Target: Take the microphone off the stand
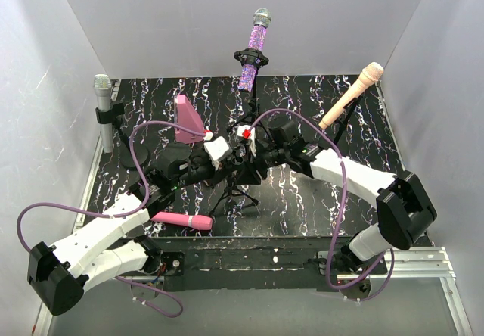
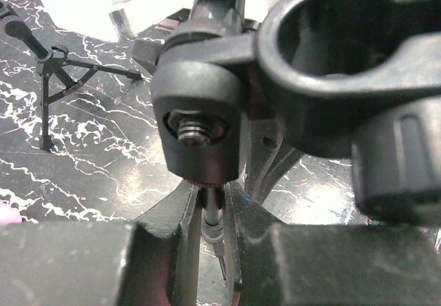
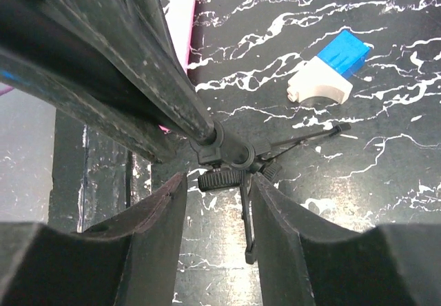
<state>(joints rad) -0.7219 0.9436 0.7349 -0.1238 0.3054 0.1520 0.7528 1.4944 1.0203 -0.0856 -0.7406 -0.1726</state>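
Note:
A purple glitter microphone (image 1: 257, 41) with a silver head sits in the black clip of the centre tripod stand (image 1: 243, 171), tilted up to the right. My left gripper (image 1: 229, 154) is shut on the thin metal pole (image 2: 212, 213) of another, nearer stand, just under its empty clip's hinge (image 2: 200, 123). From the other side, my right gripper (image 1: 254, 148) reaches the same stand. Its jaws stand open in the right wrist view (image 3: 219, 182), with the pole running down to the tripod hub (image 3: 224, 156) beyond the fingertips and nothing gripped.
A silver microphone (image 1: 102, 94) stands in a stand at the back left, a peach one (image 1: 354, 92) at the back right. A pink microphone (image 1: 181, 220) lies near the front edge. A pink block (image 1: 189, 120) and a blue-and-white piece (image 3: 331, 72) lie on the marbled mat.

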